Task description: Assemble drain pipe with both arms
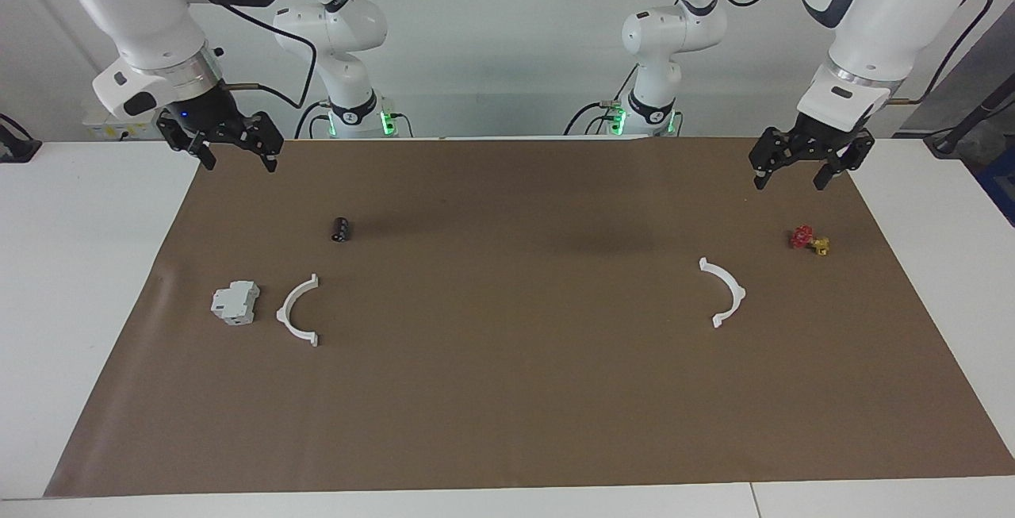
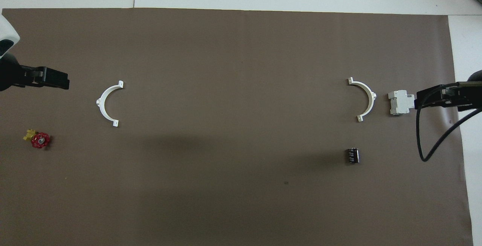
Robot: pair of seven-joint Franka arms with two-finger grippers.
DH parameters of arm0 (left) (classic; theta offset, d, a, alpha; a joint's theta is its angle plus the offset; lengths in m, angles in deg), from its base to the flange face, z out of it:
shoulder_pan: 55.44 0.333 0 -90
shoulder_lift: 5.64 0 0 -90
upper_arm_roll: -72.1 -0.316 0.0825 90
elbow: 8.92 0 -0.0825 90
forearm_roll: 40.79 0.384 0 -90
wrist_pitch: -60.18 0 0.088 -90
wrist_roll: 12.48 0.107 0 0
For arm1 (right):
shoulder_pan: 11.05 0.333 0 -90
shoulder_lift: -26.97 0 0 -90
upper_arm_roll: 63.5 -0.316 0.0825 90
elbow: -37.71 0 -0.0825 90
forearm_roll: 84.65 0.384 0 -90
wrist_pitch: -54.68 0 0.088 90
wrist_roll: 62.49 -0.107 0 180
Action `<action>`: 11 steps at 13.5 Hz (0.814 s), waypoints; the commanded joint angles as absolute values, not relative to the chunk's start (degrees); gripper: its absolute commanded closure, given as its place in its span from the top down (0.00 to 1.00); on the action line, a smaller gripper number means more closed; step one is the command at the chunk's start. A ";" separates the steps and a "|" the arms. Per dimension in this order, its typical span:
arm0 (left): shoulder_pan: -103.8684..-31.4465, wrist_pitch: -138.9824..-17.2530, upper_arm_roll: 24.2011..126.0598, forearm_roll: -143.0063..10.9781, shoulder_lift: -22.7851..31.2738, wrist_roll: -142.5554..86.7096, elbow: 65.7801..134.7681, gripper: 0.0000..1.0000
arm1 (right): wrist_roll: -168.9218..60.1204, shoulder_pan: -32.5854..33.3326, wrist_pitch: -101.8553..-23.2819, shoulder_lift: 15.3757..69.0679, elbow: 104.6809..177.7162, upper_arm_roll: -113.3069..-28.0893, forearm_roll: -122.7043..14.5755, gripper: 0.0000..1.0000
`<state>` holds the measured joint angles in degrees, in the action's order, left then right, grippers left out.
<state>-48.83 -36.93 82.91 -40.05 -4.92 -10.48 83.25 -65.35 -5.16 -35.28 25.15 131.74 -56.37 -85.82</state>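
Drain pipe is in two separate white half-rings lying flat on our brown mat, well apart. One half-ring sits toward the right arm's end, just beside a grey-white block, not touching it as far as we can tell. A small black cylinder lies nearer to the robots than that half-ring. The other half-ring lies toward the left arm's end, with a little red and yellow valve nearer to the robots than it. Our right gripper hangs over the mat's right end, fingers spread wide, holding nothing. Our left gripper hangs over the mat near the valve, also wide open with nothing in it.
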 commanded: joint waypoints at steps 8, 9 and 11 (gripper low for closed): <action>-48.76 -38.35 82.47 -40.88 -5.20 -10.37 84.06 1.00 | -63.81 -5.87 -45.74 21.18 142.78 -56.55 -85.36 1.00; -48.85 -38.35 82.47 -40.88 -5.20 -10.37 84.06 1.00 | -62.67 -5.95 -49.09 21.25 145.96 -56.55 -85.01 1.00; -48.76 -38.26 82.47 -40.88 -5.29 -10.28 84.06 1.00 | -57.94 -6.22 -57.77 23.44 150.71 -56.47 -84.74 1.00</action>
<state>-48.82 -37.16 82.84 -40.05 -4.90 -10.48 83.25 -62.34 -5.41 -50.16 24.05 143.85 -56.33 -85.78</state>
